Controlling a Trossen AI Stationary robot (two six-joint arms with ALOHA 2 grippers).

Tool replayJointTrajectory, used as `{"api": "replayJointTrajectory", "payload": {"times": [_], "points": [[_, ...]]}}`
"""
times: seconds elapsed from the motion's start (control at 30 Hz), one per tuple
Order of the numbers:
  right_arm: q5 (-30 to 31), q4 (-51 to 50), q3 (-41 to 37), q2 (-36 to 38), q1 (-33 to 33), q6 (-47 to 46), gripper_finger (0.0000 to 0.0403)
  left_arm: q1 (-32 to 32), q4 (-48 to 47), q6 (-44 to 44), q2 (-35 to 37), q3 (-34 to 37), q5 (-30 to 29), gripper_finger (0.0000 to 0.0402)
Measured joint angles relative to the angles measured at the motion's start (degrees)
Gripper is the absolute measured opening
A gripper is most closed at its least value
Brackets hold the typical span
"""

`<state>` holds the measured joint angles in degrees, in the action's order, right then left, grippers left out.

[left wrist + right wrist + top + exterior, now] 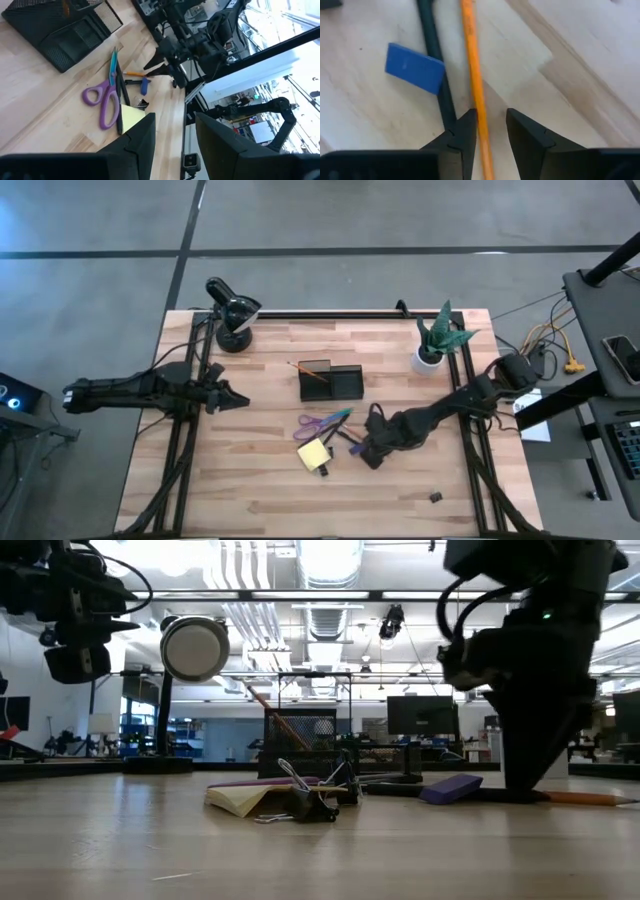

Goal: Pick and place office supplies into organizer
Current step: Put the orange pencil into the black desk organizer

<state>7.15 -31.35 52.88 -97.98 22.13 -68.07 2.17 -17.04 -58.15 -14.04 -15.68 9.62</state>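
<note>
Right wrist view: right gripper jaws parted, straddling orange pencil on table, not yet clamped; dark pen lying apart alongside, not between the jaws; organizer nearby; left gripper open, idle

Light wood-plank surface w/ black frame rails along the edges. Landmark = organizer, dark box sitting approx. mid-surface. Black desk lamp at the far-left corner from it; green potted plant to its right near the far edge. Just in front of the organizer: purple-handled scissors, yellow sticky-note pad w/ a black clip by it. Front-right of the organizer: small purple block, dark pen and orange pencil side by side. Tiny black clip lies well apart, front-right, near the surface edge.
</note>
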Motion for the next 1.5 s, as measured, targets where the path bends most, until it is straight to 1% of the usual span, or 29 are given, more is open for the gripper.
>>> {"api": "replayJointTrajectory", "payload": {"times": [0.1, 0.2, 0.27, 0.33, 0.43, 0.5, 0.6, 0.77, 0.9, 1.07, 1.27, 1.5], "points": [[-1.2, -3.2, 0.0, 0.6, 1.4, -10.0, 0.0096, 0.0, 0.0, 0.0, -0.2, 0.1, 0.0, 0.0122], [-2.4, -3.6, 0.0, 0.9, 3.4, -21.1, 0.0097, 0.0, 0.0, 0.0, -0.3, 0.1, 0.0, 0.0122], [-3.1, -3.8, 0.1, 1.2, 4.8, -30.2, 0.0099, 0.0, 0.1, 0.0, -0.3, 0.1, 0.0, 0.0122], [-2.8, -3.9, 0.1, 1.4, 6.5, -38.6, 0.0102, 0.0, 0.1, 0.0, -0.1, 0.1, 0.0, 0.0122], [-0.4, -4.2, 0.8, 1.6, 8.8, -45.5, 0.0105, 0.0, 0.1, 0.0, -0.1, 0.1, 0.0, 0.0122], [1.4, -6.0, 1.8, 1.7, 10.1, -47.2, 0.0104, 0.0, 0.1, 0.0, -0.1, 0.1, 0.0, 0.0122], [1.7, -11.4, 3.9, 1.8, 11.4, -48.9, 0.0101, 0.0, 0.1, 0.0, -0.1, 0.1, 0.0, 0.0122], [-1.4, -16.1, 5.3, 1.8, 12.5, -51.7, 0.0094, 0.0, 0.2, 0.1, -0.1, 0.1, 0.0, 0.0122], [-4.1, -16.3, 4.7, 1.3, 12.6, -55.2, 0.0083, 0.0, 0.2, 0.1, -0.2, 0.1, 0.0, 0.0122], [-4.6, -15.9, 4.7, 1.0, 12.6, -55.1, 0.0056, 0.0, 0.3, 0.1, -0.1, 0.1, 0.0, 0.0122], [-5.7, -15.9, 4.7, 1.0, 12.7, -53.7, 0.0013, 0.0, 0.3, 0.1, -0.1, 0.1, 0.0, 0.0122], [-5.7, -14.9, 3.7, 1.0, 12.8, -53.3, 0.0008, 0.0, 0.1, 0.1, -0.2, 0.1, 0.0, 0.0122]]}}
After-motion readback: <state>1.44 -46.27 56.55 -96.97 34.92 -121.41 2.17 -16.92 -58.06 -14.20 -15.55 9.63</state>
